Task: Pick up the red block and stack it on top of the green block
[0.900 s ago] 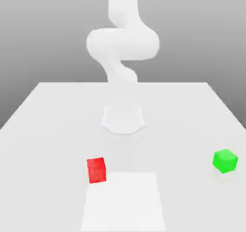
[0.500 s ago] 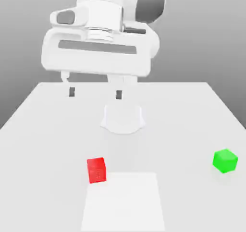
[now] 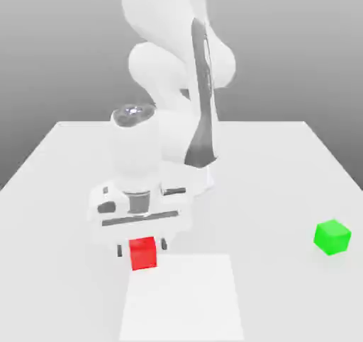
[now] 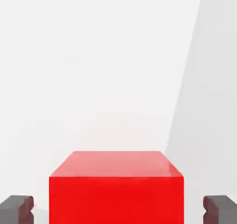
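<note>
The red block [image 3: 143, 253] rests on the white table at the exterior view's left, near the front. My gripper [image 3: 142, 246] has come down over it, one finger on each side. In the hand view the red block [image 4: 116, 190] fills the space between the two dark fingertips [image 4: 16, 208], with a gap left on either side, so the gripper is open and not touching it. The green block [image 3: 332, 236] sits alone on the table far to the exterior view's right.
A lighter square patch [image 3: 183, 298] lies on the table [image 3: 64, 171] just in front of the red block. The arm's round base [image 3: 202, 181] stands behind the hand, near the table's middle.
The hand has dropped from high above the table down to the red block and now straddles it. Neither block has moved.
</note>
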{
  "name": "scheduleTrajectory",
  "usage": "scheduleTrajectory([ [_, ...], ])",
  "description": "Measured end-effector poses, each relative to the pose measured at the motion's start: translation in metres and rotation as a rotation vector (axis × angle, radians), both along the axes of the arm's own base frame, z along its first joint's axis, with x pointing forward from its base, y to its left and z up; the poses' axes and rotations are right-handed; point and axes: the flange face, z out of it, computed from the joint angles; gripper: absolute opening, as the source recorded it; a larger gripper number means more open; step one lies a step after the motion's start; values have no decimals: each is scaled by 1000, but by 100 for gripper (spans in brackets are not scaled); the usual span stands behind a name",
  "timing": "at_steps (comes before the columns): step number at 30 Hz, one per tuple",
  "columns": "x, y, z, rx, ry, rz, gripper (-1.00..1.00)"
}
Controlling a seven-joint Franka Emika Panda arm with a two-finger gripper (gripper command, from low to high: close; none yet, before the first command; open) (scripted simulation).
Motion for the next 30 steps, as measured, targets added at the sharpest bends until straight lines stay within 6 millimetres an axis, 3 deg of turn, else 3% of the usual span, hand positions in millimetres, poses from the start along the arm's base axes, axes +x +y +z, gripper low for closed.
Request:
scheduleTrajectory([
  [4,0,0,-2,1,1,0,-100],
  [12,0,0,56,2,1,0,-100],
  [13,4,10,60,1,1,16,-100],
  [17,27,76,69,-3,3,114,-100],
  [22,34,182,77,-5,2,261,-100],
  [26,12,276,85,-4,2,396,-100],
  [30,-31,361,93,-2,1,517,-100],
])
